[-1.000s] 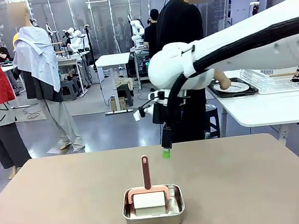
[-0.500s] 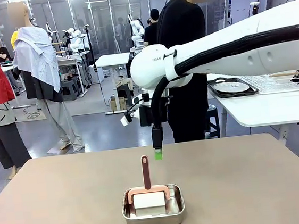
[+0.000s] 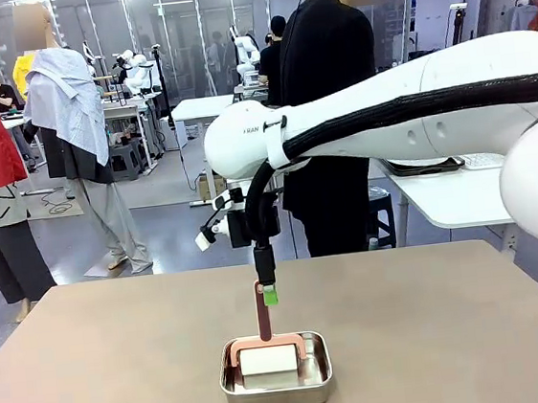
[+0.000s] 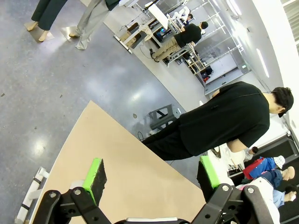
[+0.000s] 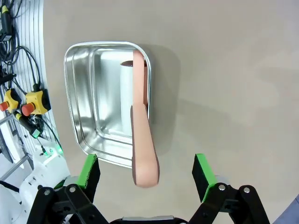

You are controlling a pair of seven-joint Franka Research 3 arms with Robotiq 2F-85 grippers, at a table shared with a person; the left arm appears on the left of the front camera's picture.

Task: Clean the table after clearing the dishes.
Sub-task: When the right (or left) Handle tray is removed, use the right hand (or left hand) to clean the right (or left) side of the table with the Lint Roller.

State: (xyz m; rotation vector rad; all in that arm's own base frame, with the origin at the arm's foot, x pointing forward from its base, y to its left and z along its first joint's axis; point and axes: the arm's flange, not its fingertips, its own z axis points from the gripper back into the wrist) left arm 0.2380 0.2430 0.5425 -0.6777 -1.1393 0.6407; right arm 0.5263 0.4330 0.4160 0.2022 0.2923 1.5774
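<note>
Two sets of jaws stand wide. My right gripper (image 5: pixel 146 170) hangs at the handle tip of a pink-handled white lint roller (image 5: pixel 142 140), upright in a square steel pan (image 5: pixel 74 93) on the tan-brown matte table (image 5: pixel 224 93). My left gripper (image 4: pixel 152 176) holds nothing. Beyond, the dishes seem cleared to a white side table (image 3: pixel 461 196), where a dark tray (image 3: pixel 425 164) peeks out. Cleaning begins; next, lower and close on that handle.

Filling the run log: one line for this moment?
right gripper: open, flanking roller handle | left gripper: open | pan: on table
</note>
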